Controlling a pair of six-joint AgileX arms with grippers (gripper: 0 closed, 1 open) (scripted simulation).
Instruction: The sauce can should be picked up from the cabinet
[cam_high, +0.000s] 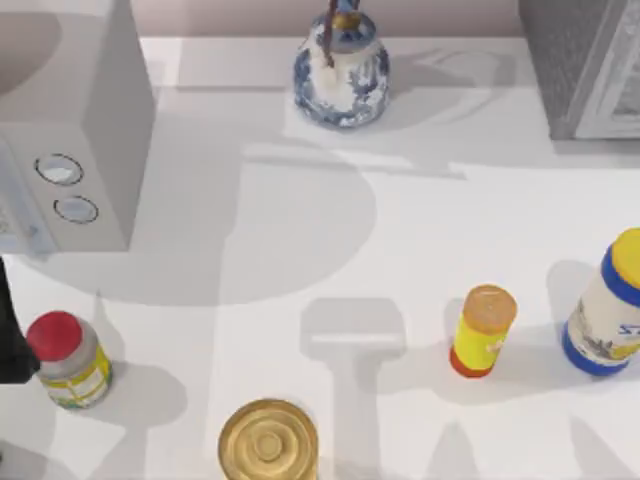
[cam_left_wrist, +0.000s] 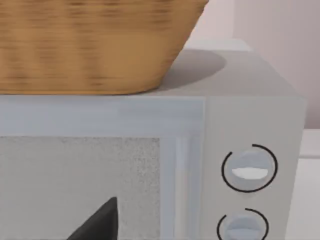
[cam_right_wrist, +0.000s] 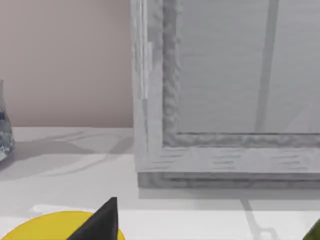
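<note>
The speckled grey cabinet (cam_high: 575, 60) with its paler framed door stands far right on the smooth white table (cam_high: 420, 250). Whether either hand is wide or narrow, I cannot tell.

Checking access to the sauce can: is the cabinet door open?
No, in the right wrist view the cabinet door sits closed, flush in its frame.

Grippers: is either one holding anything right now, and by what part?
No, neither is. One dark finger shows in the right wrist view before the closed cabinet, one in the left wrist view before the microwave, with nothing seen against either.
</note>
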